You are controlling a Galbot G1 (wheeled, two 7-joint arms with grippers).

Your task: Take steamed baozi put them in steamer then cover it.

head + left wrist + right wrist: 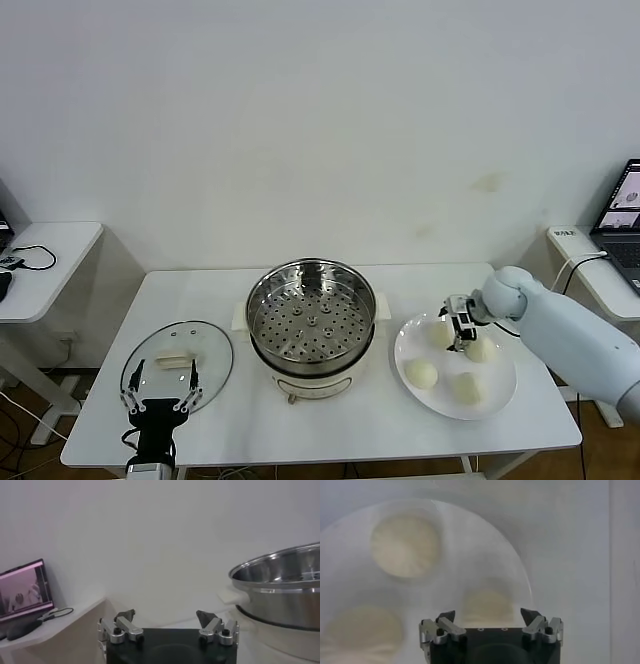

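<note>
Four cream-white baozi lie on a white plate (500,395) at the right: two at the back (441,334) (483,349) and two at the front (421,374) (466,388). My right gripper (461,330) is open and hovers over the back of the plate between the two back baozi. In the right wrist view the gripper (488,615) is open above one baozi (487,602), with others farther off (406,545) (362,627). The steel steamer (310,322) stands empty in the middle. The glass cover (178,362) lies flat at the left. My left gripper (160,388) is open and empty at the cover's front edge.
The steamer's rim (280,575) shows close to the left gripper (166,614) in the left wrist view. A side table with cables (40,260) stands at the far left. A laptop (625,220) sits on another side table at the far right.
</note>
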